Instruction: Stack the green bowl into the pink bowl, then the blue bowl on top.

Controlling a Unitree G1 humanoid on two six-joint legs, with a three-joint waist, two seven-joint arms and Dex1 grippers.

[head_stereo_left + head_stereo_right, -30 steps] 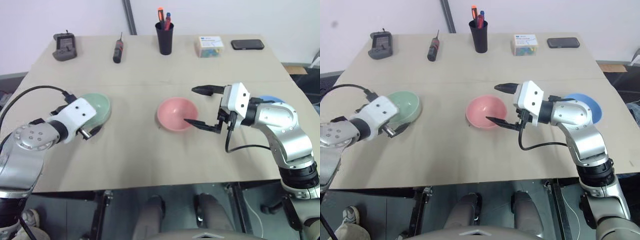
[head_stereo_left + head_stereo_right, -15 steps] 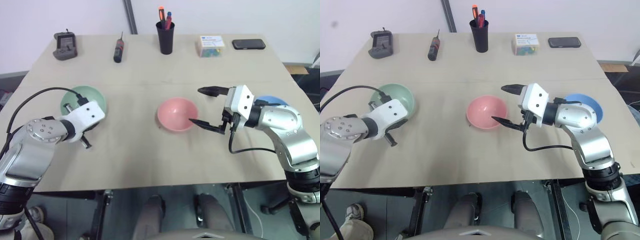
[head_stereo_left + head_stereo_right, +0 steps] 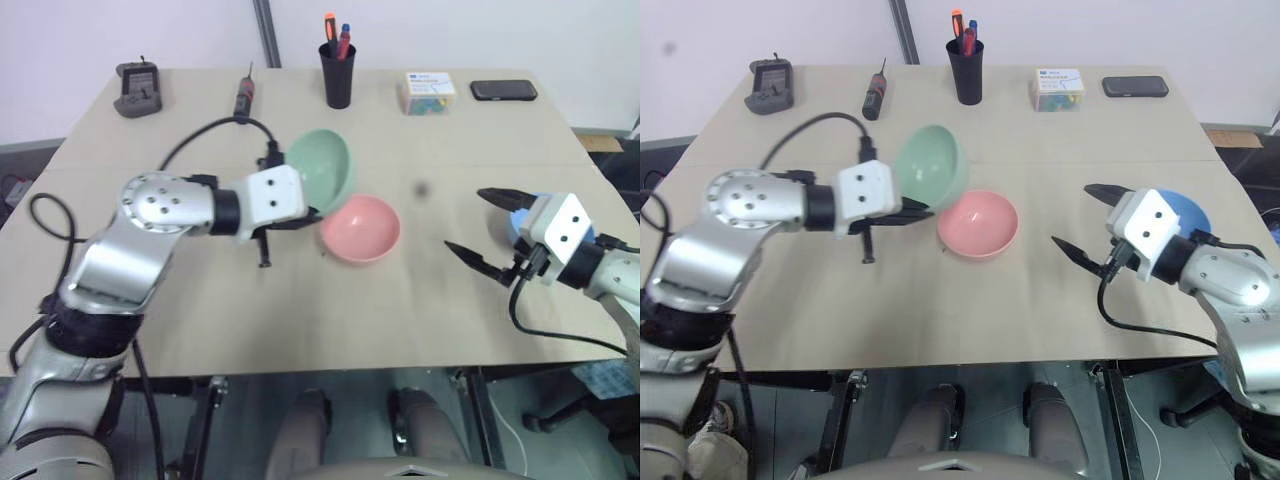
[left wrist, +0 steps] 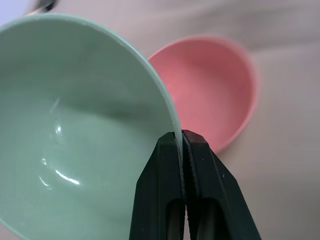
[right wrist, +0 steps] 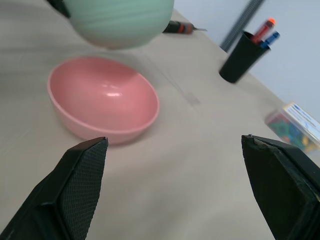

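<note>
My left hand (image 3: 318, 212) is clamped on the rim of the green bowl (image 3: 322, 170); in the left wrist view both black fingers (image 4: 170, 190) pinch the thin rim edge, one inside, one outside. The bowl is lifted off the table (image 3: 200, 290) and tilted, its open side facing about 10 o'clock from me, its underside toward the right hand. Its lower edge hangs at the pink bowl's far-left rim; can't tell if they touch. Part of the green bowl's rim is hidden behind my left wrist block.

The pink bowl (image 3: 360, 228) sits upright mid-table, empty, at 5 o'clock from the green bowl.

My right hand (image 3: 479, 230) is spread wide and holds nothing, its fingers pointing toward the pink bowl from the bowl's 3 o'clock, well apart from it. In the right wrist view the pink bowl is up beyond the left finger pad, with the green bowl's underside above it.

The blue bowl (image 3: 1178, 205) is partly hidden behind my right wrist; a good part of its inside and rim shows, at the table's right edge.

Far edge of the table, 12 o'clock side: pen cup (image 3: 338, 82), screwdriver (image 3: 244, 92), dark gadget (image 3: 137, 90) I can't identify, small box (image 3: 429, 92) with coloured contents, black phone-like slab (image 3: 503, 90).
</note>
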